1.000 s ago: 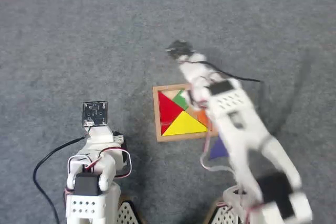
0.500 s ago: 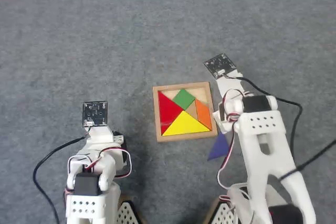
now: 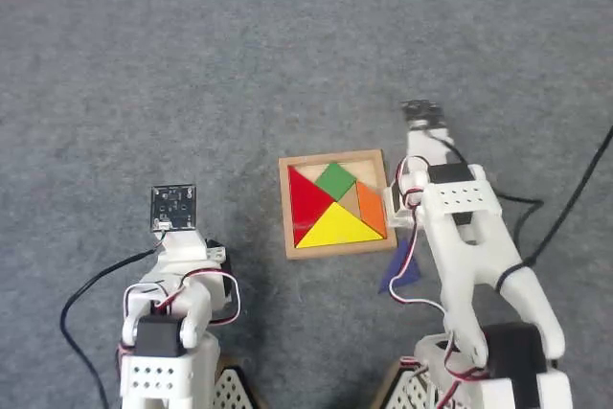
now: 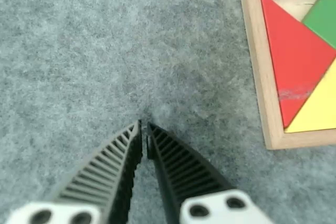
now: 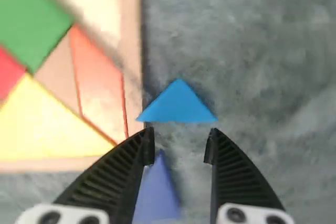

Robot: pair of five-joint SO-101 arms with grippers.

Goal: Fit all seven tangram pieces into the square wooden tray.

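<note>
Right gripper (image 5: 178, 141), jaws spread, is hovering over the light-blue triangle (image 5: 177, 104) beside the tray (image 5: 130, 35); lowering and pinching is probably coming next.

A: Where is the left gripper (image 4: 143, 129)?
B: Over the grey mat (image 4: 79, 51). Its two ridged black fingers (image 4: 113, 161) are closed almost together.
A: And the wooden tray (image 4: 260, 77)?
B: It lies apart from the fingertips. Inside, a red triangle (image 4: 294, 72) sits along the rim. A green piece (image 4: 323, 17) and a yellow triangle (image 4: 317, 111) touch it.
</note>
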